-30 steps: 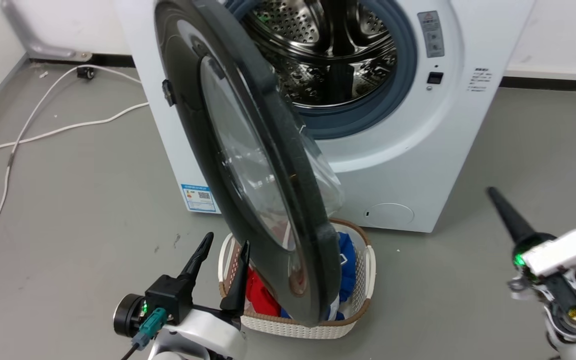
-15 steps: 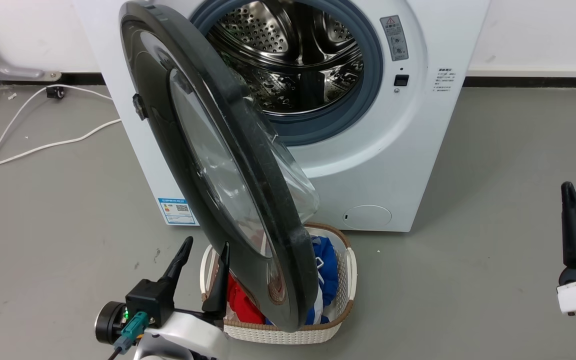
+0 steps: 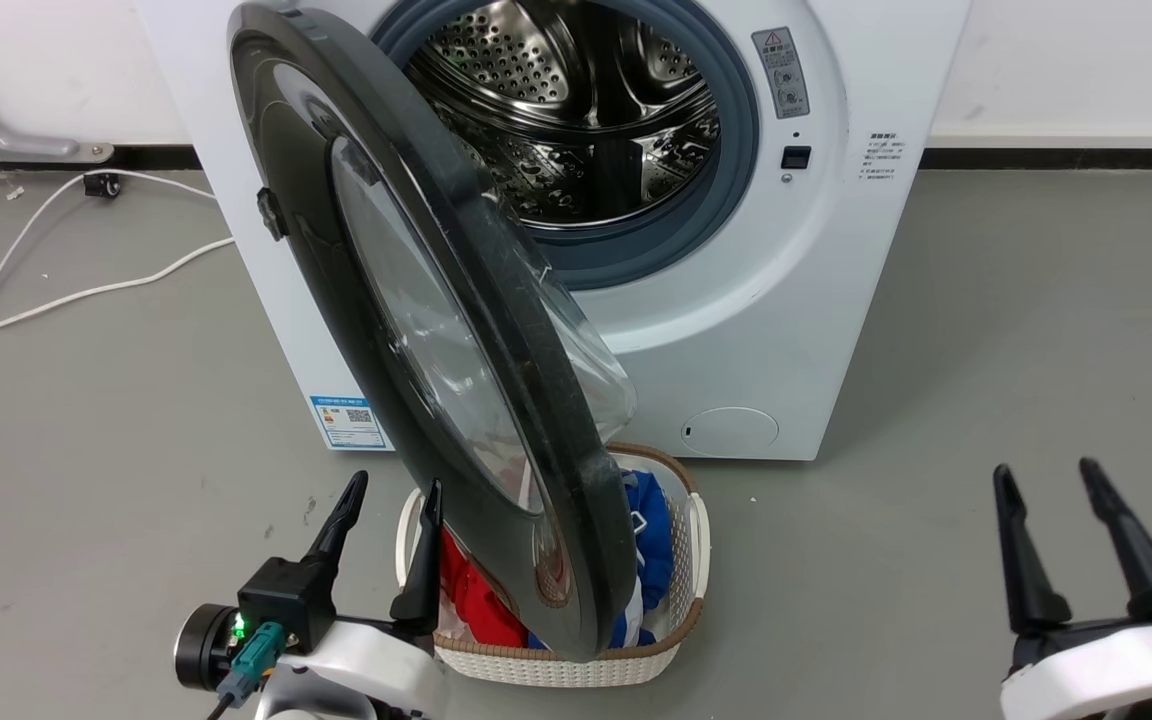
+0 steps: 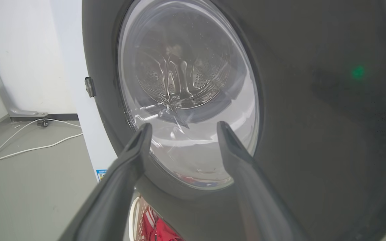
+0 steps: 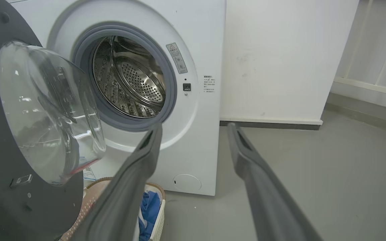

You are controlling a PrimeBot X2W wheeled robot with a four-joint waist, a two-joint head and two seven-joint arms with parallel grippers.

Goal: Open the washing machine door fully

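Observation:
The washing machine door (image 3: 436, 330) stands swung far out from the white machine (image 3: 786, 300), hinged on its left, its black rim edge-on toward me. The clear bowl window (image 5: 49, 110) bulges toward the steel drum (image 3: 586, 110). My left gripper (image 3: 391, 485) is open just left of the door's lower rim, and its wrist view looks at the door's outer face (image 4: 186, 93) close up, with no contact visible. At the lower right my right gripper (image 3: 1046, 470) stands open over bare floor, well clear of the door (image 5: 28, 207).
A white woven laundry basket (image 3: 676, 610) with red and blue clothes sits on the floor under the door's lower edge. White cables (image 3: 56, 280) run over the grey floor at the left. A wall (image 5: 280, 57) stands right of the machine.
The head camera has shifted, moving the whole scene left. My right gripper has turned from side-on to fingers pointing up at the lower right. The left gripper stays beside the door's lower rim.

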